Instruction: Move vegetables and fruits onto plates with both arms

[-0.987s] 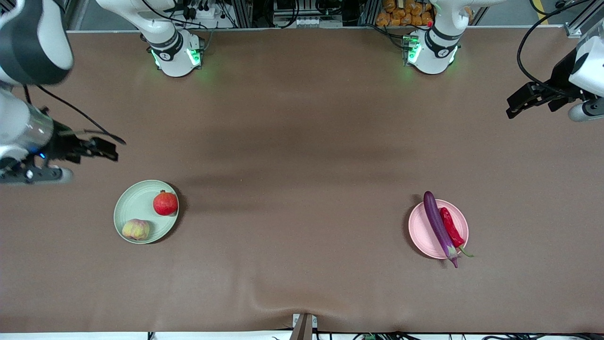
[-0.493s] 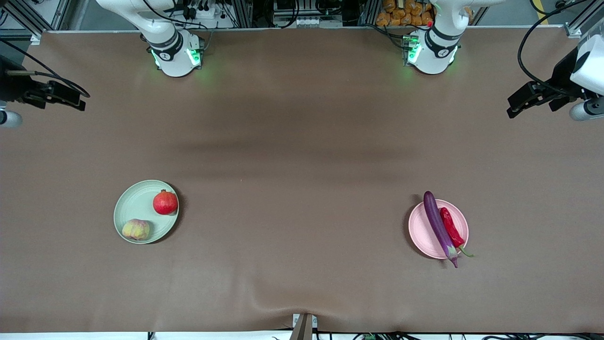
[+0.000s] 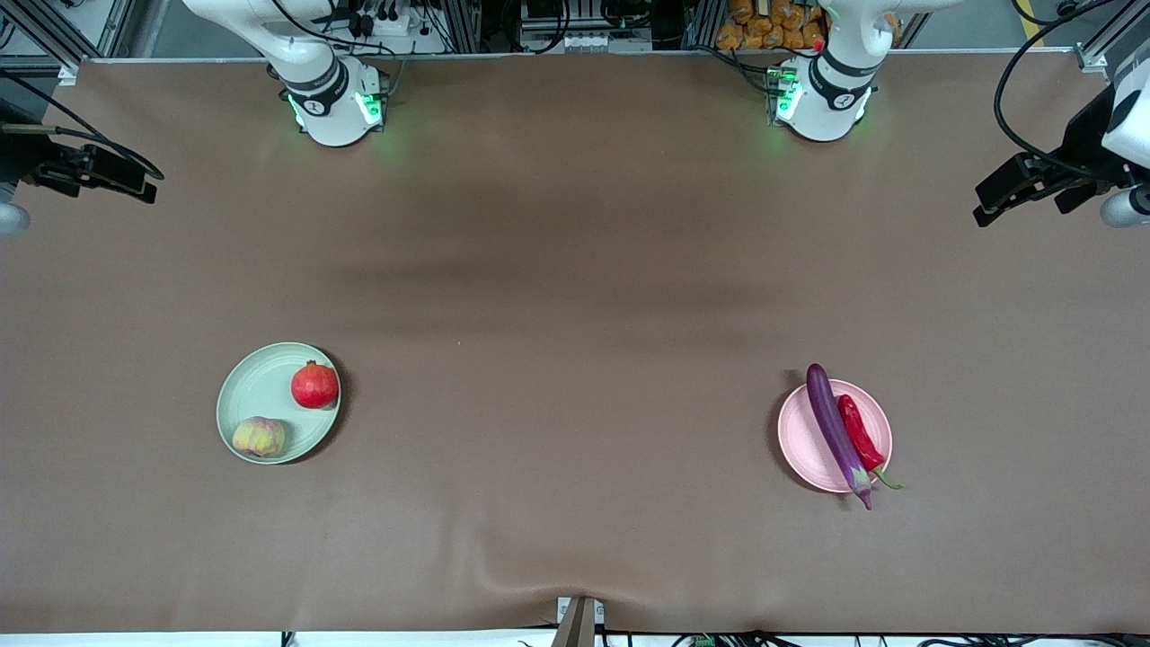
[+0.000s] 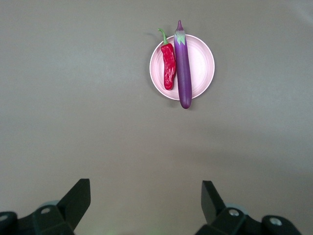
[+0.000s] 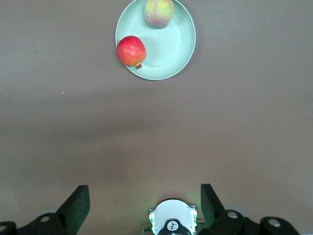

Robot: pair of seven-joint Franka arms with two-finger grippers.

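Eggplant [image 3: 834, 431] and chili pepper [image 3: 860, 434] are lying side by side on the pink plate [image 3: 809, 445], toward the left arm's end of the brown worktop [image 3: 575, 296]. With the plate read as a clock face in the front view, the eggplant is running from about 11 o'clock to 5 o'clock, both of its ends overhanging the rim, while the chili is touching it along its length, its green stem poking past the rim near 4 o'clock. Toward the right arm's end, the green plate [image 3: 256, 391] is carrying the pomegranate [image 3: 314, 386] at about 2 o'clock and the peach [image 3: 259, 437] at about 7 o'clock, the two fruits apart from each other.

Both arms are waiting, raised clear of the plates. The left pincer [image 3: 997, 199] is hanging over bare worktop at the left arm's end, its fingers [image 4: 73, 203] standing wide apart and holding nothing. The right pincer [image 3: 130, 184] is hanging over bare worktop at the right arm's end, its fingers [image 5: 76, 205] likewise spread wide and empty.
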